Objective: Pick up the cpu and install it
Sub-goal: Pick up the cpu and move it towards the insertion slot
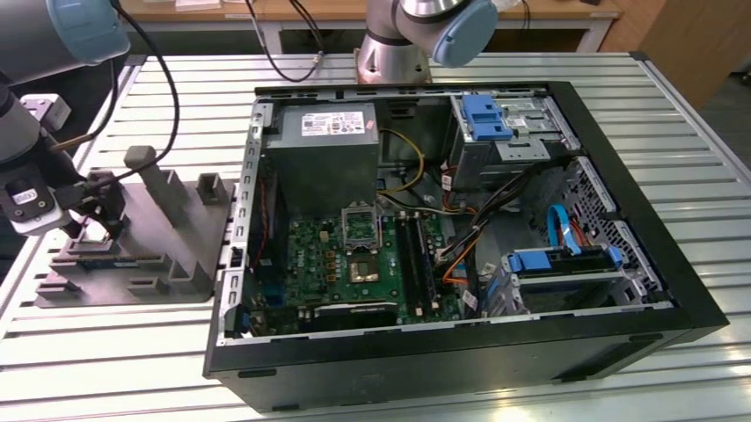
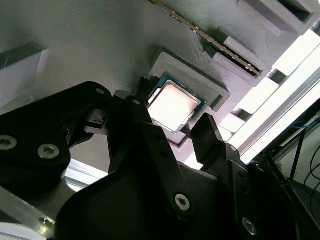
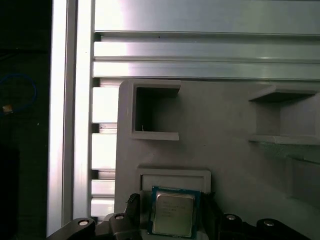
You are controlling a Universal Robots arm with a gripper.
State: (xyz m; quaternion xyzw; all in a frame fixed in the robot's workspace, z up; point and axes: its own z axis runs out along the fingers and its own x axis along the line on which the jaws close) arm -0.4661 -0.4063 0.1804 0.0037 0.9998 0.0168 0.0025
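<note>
— Where are we finding the cpu (image 2: pixel 172 106) right now?
— We are seeing it lying flat, silvery top up, in a shallow raised square pocket of the grey tray (image 1: pixel 176 264). The pocket is sitting near the tray's end farthest from the computer case (image 1: pixel 470 365).
— And the gripper (image 1: pixel 91 230)?
— We are seeing it hanging just above that pocket of the tray. Its jaws are standing wide, wider than the chip. In the second wrist view the black fingers (image 2: pixel 204 131) are sitting one on each side of the cpu. We are not able to tell whether either one is touching the chip's edge.
— Is the chip coming off the tray?
— We are not seeing that. In both wrist views it is lying seated inside the pocket's frame.
— What are we seeing around the tray?
— The tray is resting on the slatted metal table (image 1: pixel 118 369), with upright posts rising from it. Beside the tray, on the exterior view's right, the open computer case is lying on its side. We are looking down into it at the green motherboard (image 1: pixel 340 264) and its square socket (image 1: pixel 364 259), both well apart from the tray
</note>
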